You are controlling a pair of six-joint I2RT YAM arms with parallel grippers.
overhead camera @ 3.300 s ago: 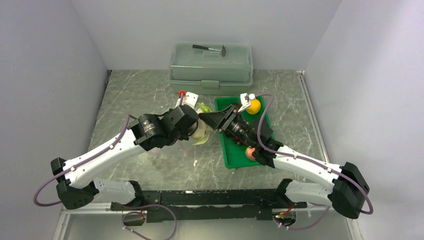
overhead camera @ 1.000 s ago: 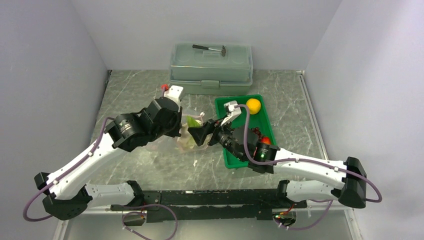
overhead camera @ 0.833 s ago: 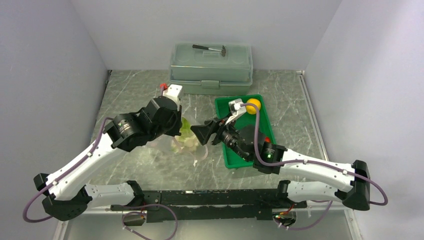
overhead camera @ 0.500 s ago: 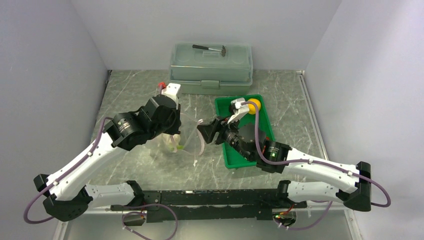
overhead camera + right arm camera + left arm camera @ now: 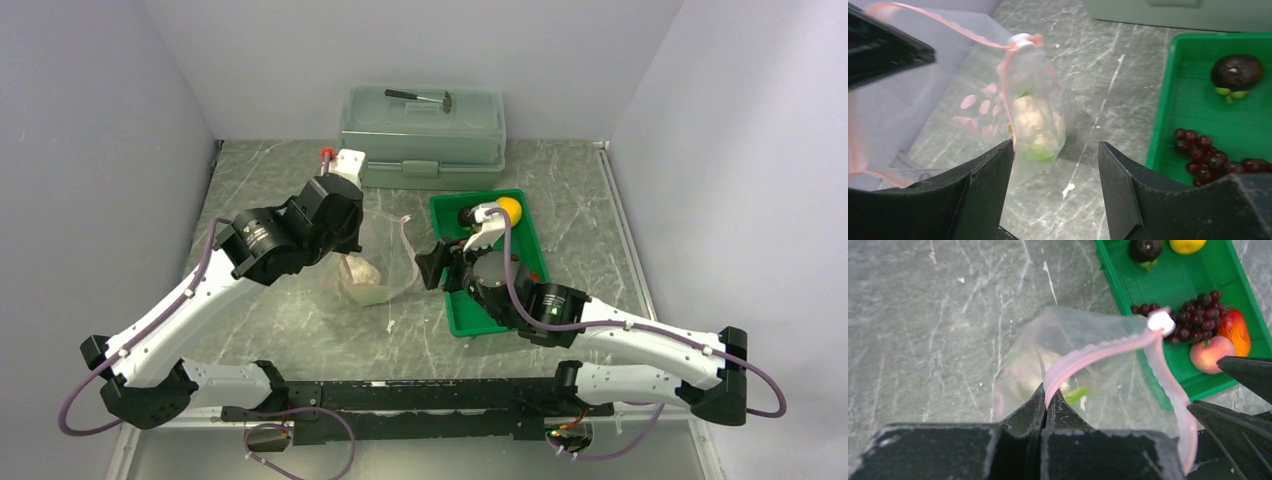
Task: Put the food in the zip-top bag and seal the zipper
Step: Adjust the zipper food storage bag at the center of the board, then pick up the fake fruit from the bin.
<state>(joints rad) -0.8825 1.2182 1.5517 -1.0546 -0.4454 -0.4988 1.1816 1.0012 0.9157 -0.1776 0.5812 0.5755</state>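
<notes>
A clear zip-top bag with a pink zipper strip hangs open over the table. My left gripper is shut on that strip and holds the bag's rim up. A pale cauliflower with green leaves lies at the bottom of the bag. The white slider sits at the strip's far end. My right gripper stands open and holds nothing, just right of the bag, beside the green tray.
The green tray holds dark grapes, a peach, a red-orange fruit, a dark round fruit and a yellow fruit. A grey-green toolbox with a hammer stands at the back.
My right gripper has drawn back to the right, away from the bag's mouth. The left arm has moved the rim up and toward the back, and the food has sunk to the bag's bottom.
</notes>
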